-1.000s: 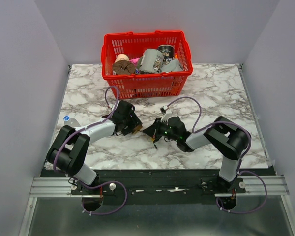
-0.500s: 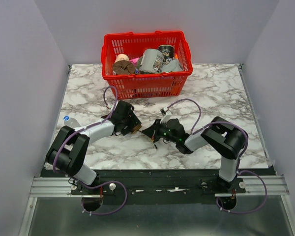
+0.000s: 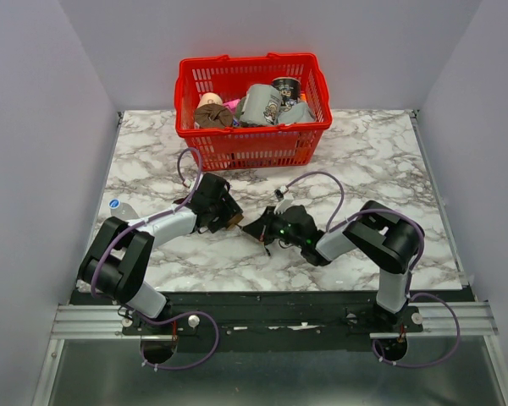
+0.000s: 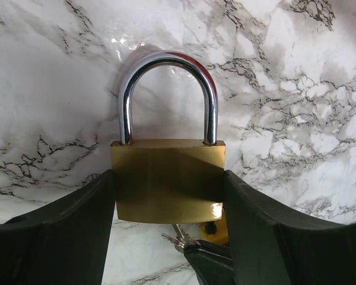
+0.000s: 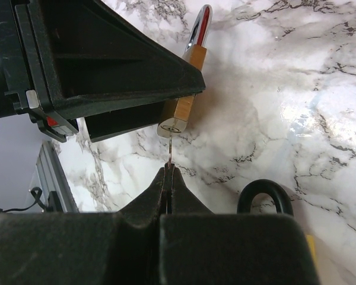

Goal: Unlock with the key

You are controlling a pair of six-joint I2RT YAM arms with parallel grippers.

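Left tool: the left tool (image 4: 169, 196) is clamped on the brass padlock (image 4: 168, 178), one black finger pressed flat against each side of the body.
Brass padlock: it lies just above the marble tabletop (image 3: 364, 161), near the middle of the near half. Its chrome shackle (image 4: 166, 65) points away from the left wrist camera, with both legs seated in the body. The right wrist view shows it edge-on, with the keyhole end turned toward the right tool.
Right tool: the right tool (image 5: 168, 172) has its fingers closed tight together, pinching the key (image 5: 168, 153) between the tips.
Key: only a thin grey blade shows, sticking straight out of the right tool's fingertips toward the keyhole end of the brass padlock. Its tip reaches the keyhole face, but whether it has gone in cannot be told.
Arms: in the top view the left tool (image 3: 230, 222) and right tool (image 3: 256, 230) face each other, tip to tip, just in front of the basket.
Below the padlock: the left wrist view shows a small yellow piece (image 4: 218, 228) and a bit of bright metal just under the brass body, too cut off to identify.
Black loop: a dark ring (image 5: 265, 193) sits close beside the right tool's finger.
Basket: a red plastic basket (image 3: 245, 145) stands at the far side of the tabletop, holding a grey cup, a dark can and other small items.
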